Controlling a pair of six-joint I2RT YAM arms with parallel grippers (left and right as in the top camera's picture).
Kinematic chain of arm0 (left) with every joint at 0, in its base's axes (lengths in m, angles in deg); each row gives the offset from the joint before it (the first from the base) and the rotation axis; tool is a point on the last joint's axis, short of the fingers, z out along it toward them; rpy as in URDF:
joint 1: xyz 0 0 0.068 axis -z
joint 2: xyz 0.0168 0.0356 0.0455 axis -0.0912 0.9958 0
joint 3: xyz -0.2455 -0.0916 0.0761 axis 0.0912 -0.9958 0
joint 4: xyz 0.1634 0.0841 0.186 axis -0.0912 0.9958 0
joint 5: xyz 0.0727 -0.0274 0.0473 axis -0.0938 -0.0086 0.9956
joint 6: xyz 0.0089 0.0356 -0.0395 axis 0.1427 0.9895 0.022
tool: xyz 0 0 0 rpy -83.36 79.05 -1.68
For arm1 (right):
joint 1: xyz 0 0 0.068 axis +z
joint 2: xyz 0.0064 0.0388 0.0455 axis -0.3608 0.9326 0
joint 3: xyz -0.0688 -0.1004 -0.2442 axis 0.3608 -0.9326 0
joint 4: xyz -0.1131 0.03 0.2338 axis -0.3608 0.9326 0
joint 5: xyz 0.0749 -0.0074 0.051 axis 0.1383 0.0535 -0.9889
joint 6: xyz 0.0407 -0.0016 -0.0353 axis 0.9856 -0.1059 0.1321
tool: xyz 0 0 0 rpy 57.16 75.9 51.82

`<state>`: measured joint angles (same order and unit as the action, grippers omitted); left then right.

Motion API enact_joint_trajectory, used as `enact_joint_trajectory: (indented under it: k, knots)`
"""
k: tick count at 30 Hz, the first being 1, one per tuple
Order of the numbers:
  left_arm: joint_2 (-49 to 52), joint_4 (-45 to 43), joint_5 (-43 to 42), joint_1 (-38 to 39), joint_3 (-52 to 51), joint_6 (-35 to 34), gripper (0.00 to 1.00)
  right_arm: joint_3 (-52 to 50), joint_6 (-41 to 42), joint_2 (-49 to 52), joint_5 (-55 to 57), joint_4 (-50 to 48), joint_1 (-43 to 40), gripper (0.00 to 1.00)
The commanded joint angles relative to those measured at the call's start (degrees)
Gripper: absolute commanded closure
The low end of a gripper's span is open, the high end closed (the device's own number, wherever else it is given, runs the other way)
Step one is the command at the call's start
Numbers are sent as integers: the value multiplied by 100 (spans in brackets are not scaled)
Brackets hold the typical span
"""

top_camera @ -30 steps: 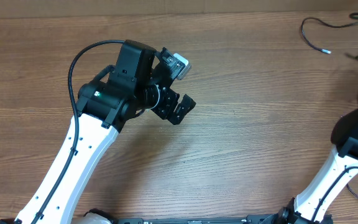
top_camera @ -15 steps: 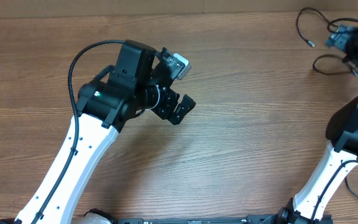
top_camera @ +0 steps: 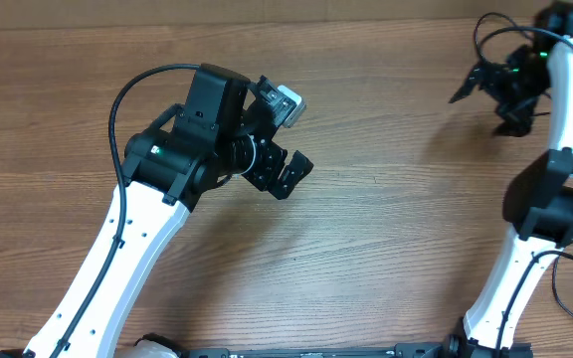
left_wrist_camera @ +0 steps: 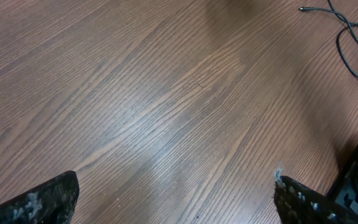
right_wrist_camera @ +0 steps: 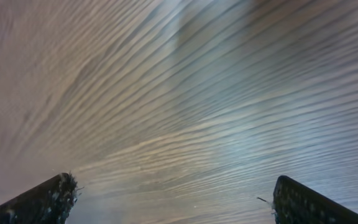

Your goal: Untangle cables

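Observation:
Thin black cables [top_camera: 477,34] lie at the table's far right corner; a loop shows there in the overhead view, and more cable with a plug end shows at the lower right edge. In the left wrist view a cable [left_wrist_camera: 348,38] curls at the top right, its small plug tip [left_wrist_camera: 303,9] pointing left. My right gripper [top_camera: 487,99] hangs open just beside the loop, and its wrist view shows only blurred wood between the fingers [right_wrist_camera: 176,200]. My left gripper [top_camera: 288,174] is open over the middle of the table, far from the cables, with bare wood between its fingers [left_wrist_camera: 176,202].
The wooden table [top_camera: 386,229] fills the view, with its far edge [top_camera: 267,22] along the top. The left arm [top_camera: 137,239] reaches in from the bottom left. The right arm [top_camera: 540,209] rises along the right edge.
The right arm has swung from the far right edge in over the table corner, and its gripper has opened. The far corner cable's plug end, visible earlier, is now hidden. The left arm has not moved.

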<state>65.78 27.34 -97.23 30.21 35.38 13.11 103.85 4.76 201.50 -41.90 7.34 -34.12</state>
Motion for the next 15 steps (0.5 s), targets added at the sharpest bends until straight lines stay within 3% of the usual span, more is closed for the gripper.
enact_joint_trajectory:
  k: [1, 7, 15]
  knots:
    - [-50, -22, 17, -28, 76, 22, 0, -153, -79, -31, 623, -26, 610, 0]
    - [-50, -22, 17, -28, 76, 22, 0, -599, 772, -31, 1725, -50, 1722, 3]
    - [-50, -22, 20, -28, 76, 22, 0, -599, 977, -586, 1740, 0, 1926, 5]
